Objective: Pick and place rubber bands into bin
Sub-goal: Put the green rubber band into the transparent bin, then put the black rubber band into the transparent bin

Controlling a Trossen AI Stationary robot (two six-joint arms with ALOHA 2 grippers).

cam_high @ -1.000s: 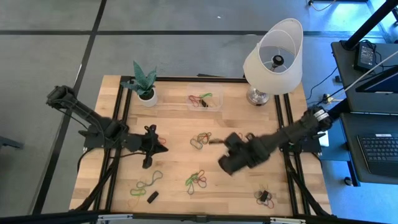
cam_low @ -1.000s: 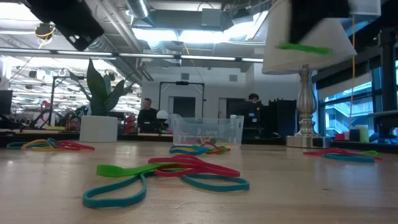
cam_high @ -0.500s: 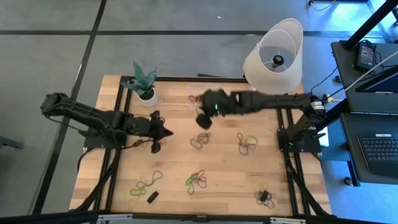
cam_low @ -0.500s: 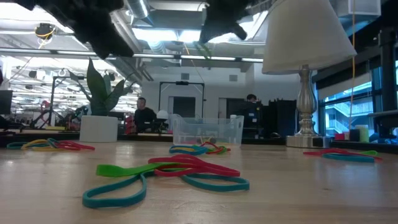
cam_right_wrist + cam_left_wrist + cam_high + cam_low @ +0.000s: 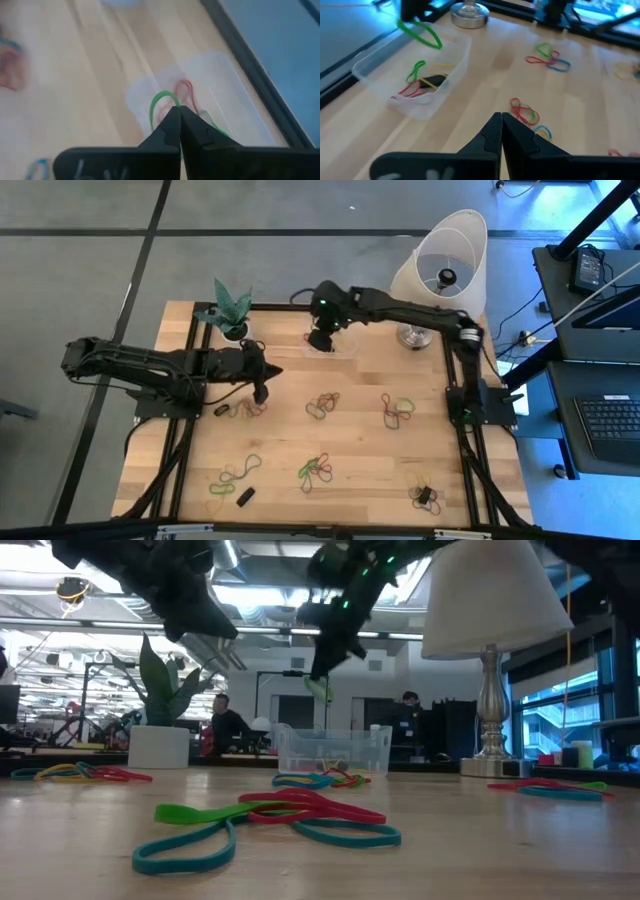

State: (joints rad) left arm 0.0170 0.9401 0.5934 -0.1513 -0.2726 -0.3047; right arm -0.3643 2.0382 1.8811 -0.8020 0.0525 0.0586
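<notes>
i have the right gripper (image 5: 318,340) above the small clear plastic rectangular bin (image 5: 345,348) near the silver base of the white-shaded lamp (image 5: 413,335), its fingers pinched shut on a thin green rubber band (image 5: 420,33) that hangs over the tub. inside the bin lie red, green, yellow and dark bands (image 5: 422,82). the left gripper (image 5: 262,386) is closed on nothing, over the wooden table (image 5: 360,450) close to a red and yellow cluster (image 5: 243,409). more coloured clusters (image 5: 316,470) lie scattered across the tabletop, well apart from the bin.
</notes>
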